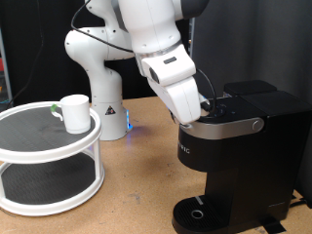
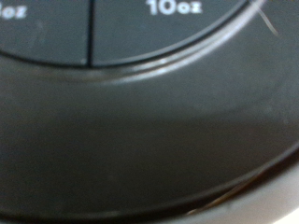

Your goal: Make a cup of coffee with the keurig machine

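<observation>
1 white two-finger gripper (image 1: 191,115) is pressed down at the round top of the large black keurig machine with its silver-grey curved lid handle (image 1: 229,146). Its fingertips are hidden behind the wrist, so I cannot tell whether the jaws are parted or closed. The wrist view is filled by the machine's button panel, and the hand is at the front lip of the lid handle, so the step in hand looks like opening the lid. Done well, that means getting the fingertips under the handle's front lip and lifting it.

Well apart from the hand, towards the exterior view's left, the small white cylindrical mug (image 1: 74,112) with a green patch on its handle stands upright on the upper shelf of a white round 2-tier stand (image 1: 51,166) (what the mug holds cannot be seen). Below the hand, the machine's round drip tray (image 1: 198,212) carries no cup.
</observation>
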